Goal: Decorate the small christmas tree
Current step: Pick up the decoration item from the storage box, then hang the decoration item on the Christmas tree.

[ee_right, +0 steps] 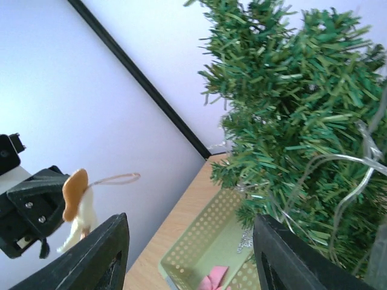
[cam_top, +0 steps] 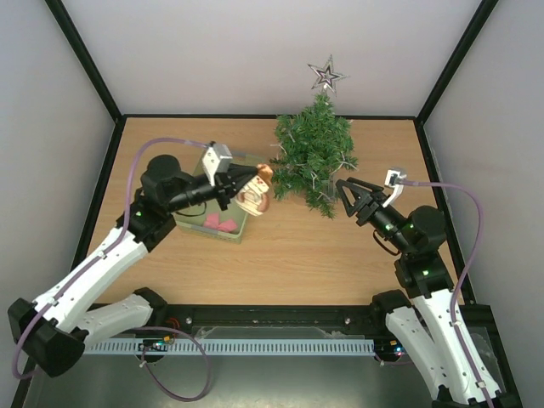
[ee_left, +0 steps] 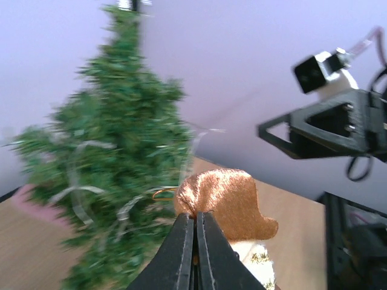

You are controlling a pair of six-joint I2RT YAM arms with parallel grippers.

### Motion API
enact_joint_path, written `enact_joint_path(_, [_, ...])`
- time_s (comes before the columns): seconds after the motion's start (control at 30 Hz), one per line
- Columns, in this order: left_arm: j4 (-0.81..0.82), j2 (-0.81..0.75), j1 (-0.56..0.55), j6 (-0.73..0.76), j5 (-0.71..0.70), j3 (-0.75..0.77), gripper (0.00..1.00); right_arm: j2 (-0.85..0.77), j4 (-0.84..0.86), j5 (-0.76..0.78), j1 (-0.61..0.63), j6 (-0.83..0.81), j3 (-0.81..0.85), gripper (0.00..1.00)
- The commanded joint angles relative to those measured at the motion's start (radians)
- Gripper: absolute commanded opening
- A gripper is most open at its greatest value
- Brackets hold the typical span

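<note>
Clamping ornament [ee_left: 227,196], left pincer [ee_left: 195,220], christmas tree [ee_left: 121,163] near

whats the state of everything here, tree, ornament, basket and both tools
small christmas tree, upright at the far edge of the table, silvery strands in its branches
star, on the treetop
ornament, held up off the table, not yet on the tree
basket, on the table, pink pieces inside
left tool, shut on the ornament
right tool, open, empty, beside the tree
</note>
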Motion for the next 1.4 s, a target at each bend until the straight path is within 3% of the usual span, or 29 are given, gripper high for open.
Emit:
enact_joint_path(0.0, [0.121, 0.061, -0.102, 0.044, 0.032, 0.046, 0.02, -0.021, 0.077, -0.043, 0.000, -0.021, 0.030, 0.56])
enact_joint_path(0.33, [0.281, 0.218, -0.271, 0.136, -0.087, 0.135, 0.02, -0.070, 0.095, 0.080, -0.001, 0.076, 0.020, 0.61])
enact_joint_path(0.77, [0.310, 0.420, -0.277, 0.224, -0.169, 0.341, 0.02, -0.070, 0.049, 0.201, 0.000, 0.048, 0.035, 0.72])
enact_joint_path(0.93, [0.299, 0.465, -0.276, 0.245, -0.192, 0.361, 0.03, -0.070, 0.033, 0.238, 0.000, 0.045, 0.036, 0.80])
enact_joint_path(1.37, [0.220, 0.512, -0.241, 0.251, -0.214, 0.355, 0.02, -0.069, 0.011, 0.261, -0.001, 0.042, 0.035, 0.80])
